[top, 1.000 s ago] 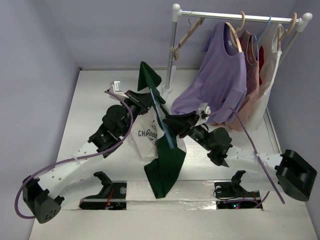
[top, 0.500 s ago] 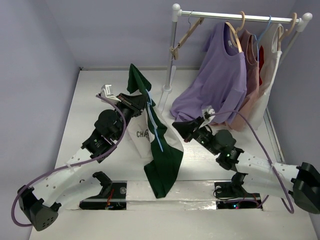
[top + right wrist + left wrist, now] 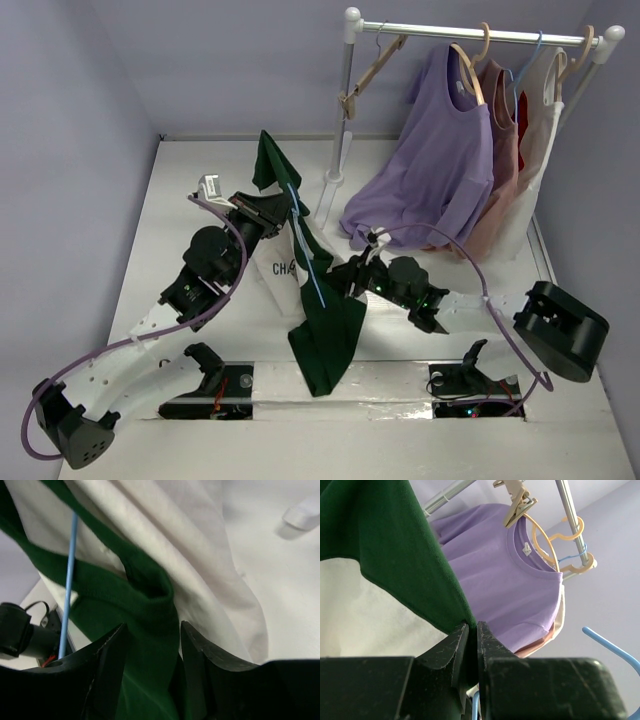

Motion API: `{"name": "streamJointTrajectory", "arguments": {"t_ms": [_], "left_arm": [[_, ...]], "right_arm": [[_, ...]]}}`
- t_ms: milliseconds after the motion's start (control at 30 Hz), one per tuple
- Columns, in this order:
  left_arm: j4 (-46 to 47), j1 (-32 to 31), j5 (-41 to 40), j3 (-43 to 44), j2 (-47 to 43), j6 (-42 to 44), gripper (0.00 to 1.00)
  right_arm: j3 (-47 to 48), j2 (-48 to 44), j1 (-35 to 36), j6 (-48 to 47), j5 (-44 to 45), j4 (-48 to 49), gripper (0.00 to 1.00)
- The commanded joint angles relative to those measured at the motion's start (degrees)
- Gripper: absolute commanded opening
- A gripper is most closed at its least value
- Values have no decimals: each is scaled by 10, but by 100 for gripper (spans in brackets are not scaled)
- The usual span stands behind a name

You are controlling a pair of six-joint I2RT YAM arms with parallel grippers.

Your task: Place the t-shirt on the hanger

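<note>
The white table [image 3: 200, 180] carried everything; at its far right stood the clothes rack [image 3: 345, 100], its rail hung with a lavender t-shirt [image 3: 440, 150], a pink top [image 3: 503, 160] and a white top [image 3: 535, 150], and with a bare wooden hanger [image 3: 375, 65] near the post; the lavender hem trailed onto the table.

The t-shirt [image 3: 325, 340] was held up off the table between the two arms, in the middle of the top view; a dark green sleeve rose as a peak at the far end, the cream chest with black lettering hung beneath the left arm, and a long green fold fell toward the near edge, its end lying over that edge.

The hanger [image 3: 308, 255] showed as a thin light-blue bar running slantwise down the garment, lying against the green cloth; its hook was not clear to see.

The left gripper [image 3: 275, 208] was raised at the upper part of the garment; in its wrist view its jaws were pinched almost together on the green hem.

The right gripper [image 3: 345, 280] sat low at the garment's right side; its jaws stood apart with a green fold lying in the gap, and whether the fingers pressed on it could not be told.
</note>
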Motion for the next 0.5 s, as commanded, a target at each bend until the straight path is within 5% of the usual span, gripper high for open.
{"name": "streamJointTrajectory", "arguments": {"t_ms": [0,167,267,367,467], "left_arm": [[62,3,13,-3,-20,-4,0],[61,3,16,-5,-22,-4,0],[65,3,12,-5,-23,-1,0],[75,3,8,-3,-21,3,0],[127,8,7,-4,-10,12,0]], "right_arm": [[43,33,-7,8,0,93,53],[64,73,-19,15,-10,127,50],[60,84,-19,15,-22,159,19],[45,72,-19,12,-36,155,0],[16,44,-19,21,-43,161,0]]}}
